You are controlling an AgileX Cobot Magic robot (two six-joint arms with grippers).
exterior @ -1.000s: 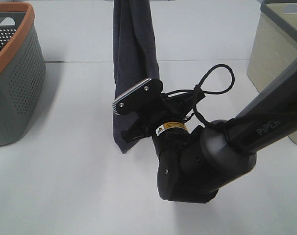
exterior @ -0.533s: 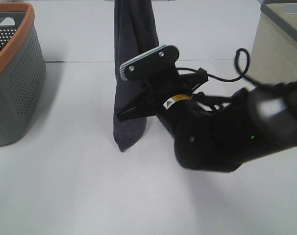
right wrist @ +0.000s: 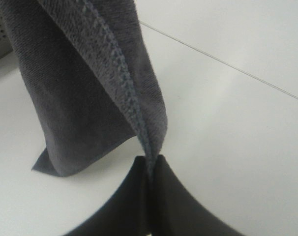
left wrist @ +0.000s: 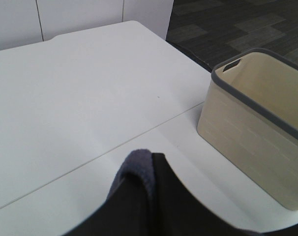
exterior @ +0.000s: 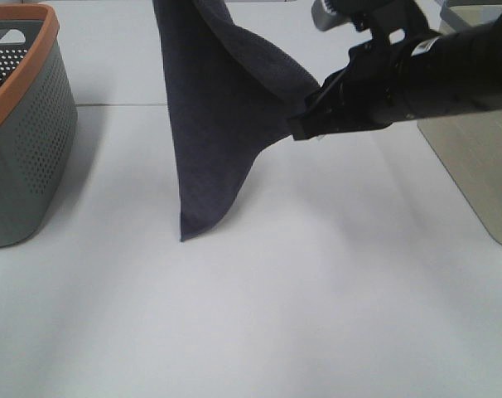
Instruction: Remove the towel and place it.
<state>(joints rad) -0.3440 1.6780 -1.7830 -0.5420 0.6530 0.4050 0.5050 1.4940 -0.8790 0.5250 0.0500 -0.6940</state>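
High view: the towel hangs from above the top of the shot, fanned out in a wide sheet, with its bottom corner just above the white surface. The right hand reaches in from the right and is pinched tight on the towel's side edge, holding it out sideways. A grey basket with an orange rim sits far left and a beige basket far right, both well apart from the towel. Left wrist view: the left hand is clamped on a bunched fold of towel that pokes up between its fingers, with the beige basket on the surface beyond. Right wrist view: the fingers are closed right on the stitched hem, and the towel drapes away to a corner hanging free above the surface.
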